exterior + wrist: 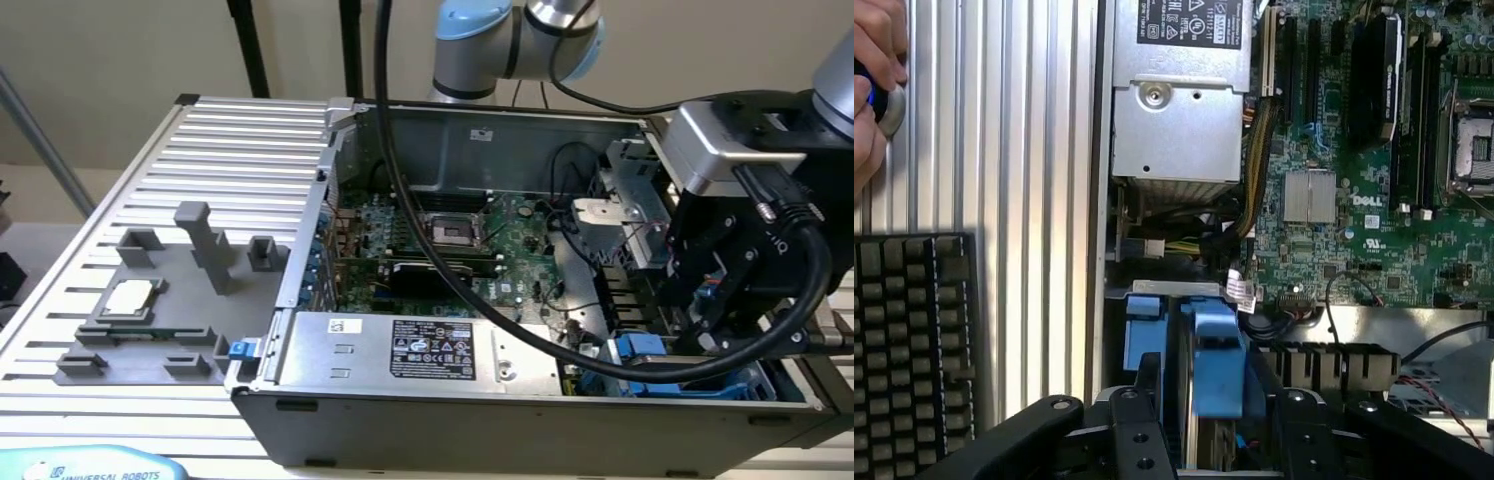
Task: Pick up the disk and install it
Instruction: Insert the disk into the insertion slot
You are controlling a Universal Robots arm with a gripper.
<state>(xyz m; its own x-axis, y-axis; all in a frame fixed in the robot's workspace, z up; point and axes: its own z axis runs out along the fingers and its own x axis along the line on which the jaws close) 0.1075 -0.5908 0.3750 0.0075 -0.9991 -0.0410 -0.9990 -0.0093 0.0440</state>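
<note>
The blue-railed disk (1214, 345) stands on edge inside the open computer case (534, 425), at its five o'clock corner (exterior view), with the tool (1212, 390) straddling it, part open and not clamped.

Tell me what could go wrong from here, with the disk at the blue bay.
1. Wires lie right beside the disk; they could get pinched or snagged.
2. The arm's black cable drapes across the open case and might catch on the board.
3. A hand is over the table beside the case, possibly within the arm's reach.
</note>
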